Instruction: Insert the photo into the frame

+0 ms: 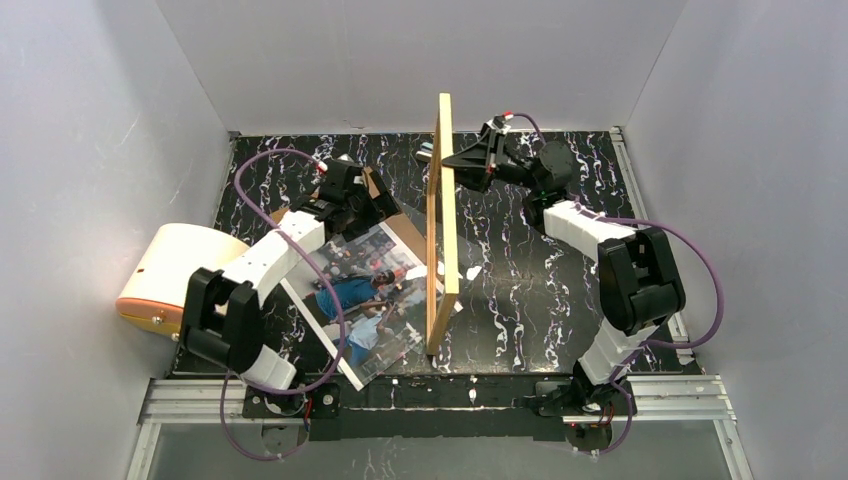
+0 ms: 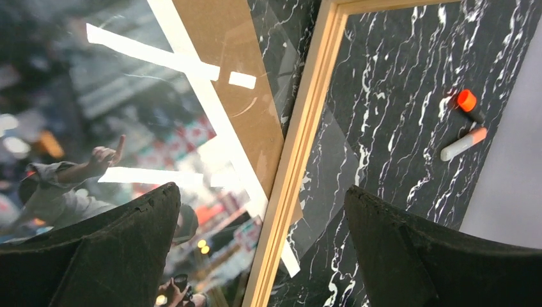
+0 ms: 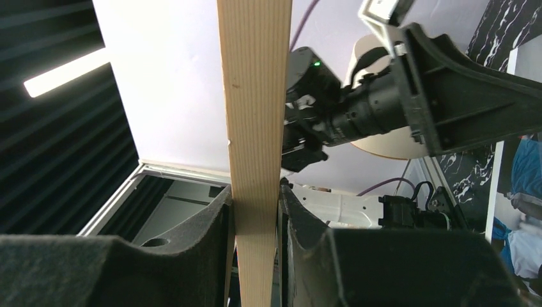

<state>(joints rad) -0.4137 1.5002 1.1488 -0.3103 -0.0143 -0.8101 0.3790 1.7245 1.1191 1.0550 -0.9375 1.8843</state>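
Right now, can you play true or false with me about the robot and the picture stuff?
1. The frame stands up on its edge. True.
2. The right gripper holds nothing. False: it is shut on the frame's wooden edge.
3. The photo is already inside the frame. False: it lies on the table, to the left of the frame.
4. The left gripper is open, with nothing between its fingers. True.
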